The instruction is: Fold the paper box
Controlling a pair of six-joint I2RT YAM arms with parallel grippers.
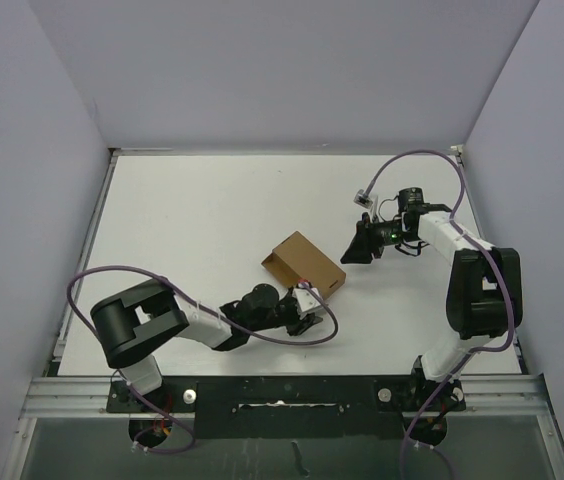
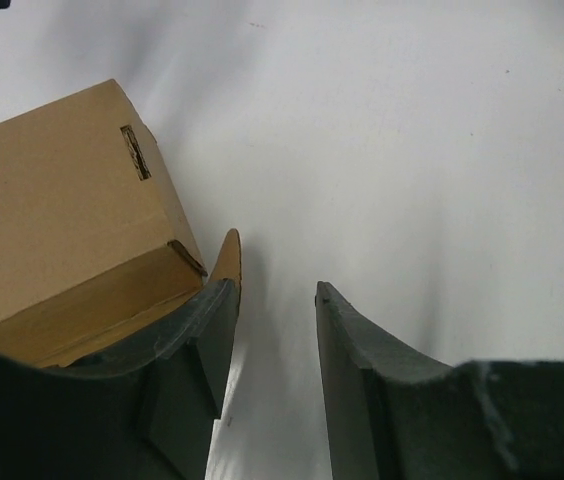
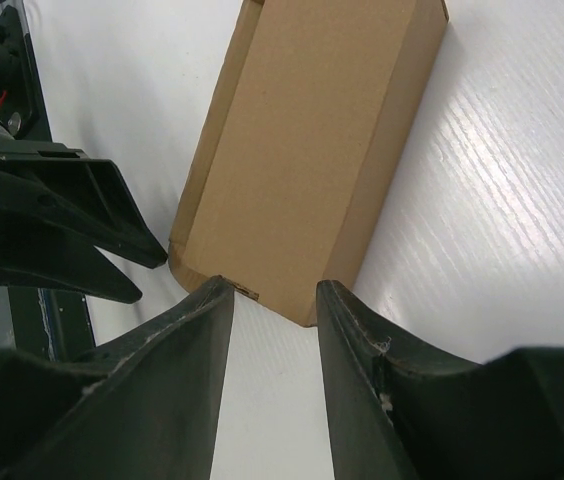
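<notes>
Near edge: a metal rail [image 1: 72, 392] runs along the front, with both arm bases at it.
Left pincer [image 2: 272, 300]: spread apart, with only bare table between its fingers. It holds nothing. It sits just beside the near right end of the box, with a small flap right by its left finger [image 2: 197, 340].
Box [image 1: 304, 263]: plain brown and lying flat near the middle of the table, between the two pincers.
Box long way: it runs from far left to near right.
Box top: flat and closed, with one small slot [image 2: 134, 152] cut in it.
Right pincer [image 3: 274, 290]: spread apart and holding nothing. It points at the box from the right, with its tips just beside the box edge.
Table [image 1: 212, 200]: white and smooth.
Room: plain pale walls [image 1: 282, 70] stand on the left, far and right sides.
</notes>
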